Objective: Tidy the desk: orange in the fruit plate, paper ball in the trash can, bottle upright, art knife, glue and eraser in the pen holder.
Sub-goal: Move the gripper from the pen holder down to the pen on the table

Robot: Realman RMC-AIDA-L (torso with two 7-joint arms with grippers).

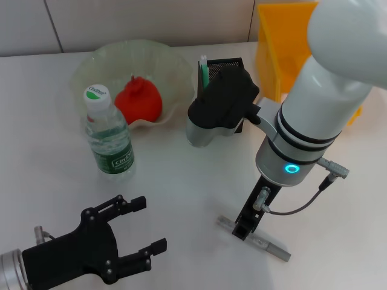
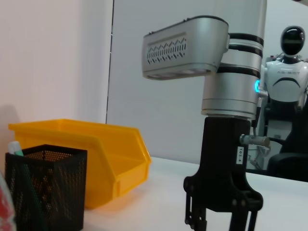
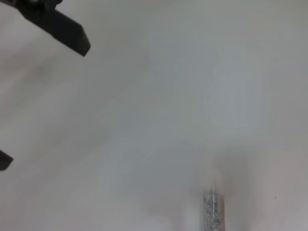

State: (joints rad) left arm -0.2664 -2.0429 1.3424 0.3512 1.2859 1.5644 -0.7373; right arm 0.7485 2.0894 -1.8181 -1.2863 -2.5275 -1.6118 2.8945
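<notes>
In the head view the right pincer (image 1: pixel 245 228) stands straight down over the art knife (image 1: pixel 257 240), a silver bar lying flat on the white worktop (image 1: pixel 181 181). Its tips reach the bar a little off its middle; whether they have closed on it, the picture does not show. The risk, as a judgement, is an off-centre grip: held a little off its middle, the thin bar could swing or slip when lifted, and it lies so flat that the tips could scrape the worktop instead. The left pincer (image 1: pixel 147 231) rests low and well to the side, its fingers spread wide and holding nothing. Beyond the right pincer, behind that arm's wrist, stands the black mesh pen holder (image 1: pixel 234 63) with a green-and-white stick in it. Farther over, the clear fruit plate (image 1: pixel 103 66) holds a red-orange fruit (image 1: pixel 140 100), and the water bottle (image 1: pixel 107 134) stands upright just before it. A yellow bin (image 1: pixel 284 42) sits behind the arm.

The left wrist view shows the right pincer's black housing, with the pen holder and yellow bin behind and to one side of it; the bin's contents are hidden.

The right wrist view shows the knife's glittering end on bare worktop.
</notes>
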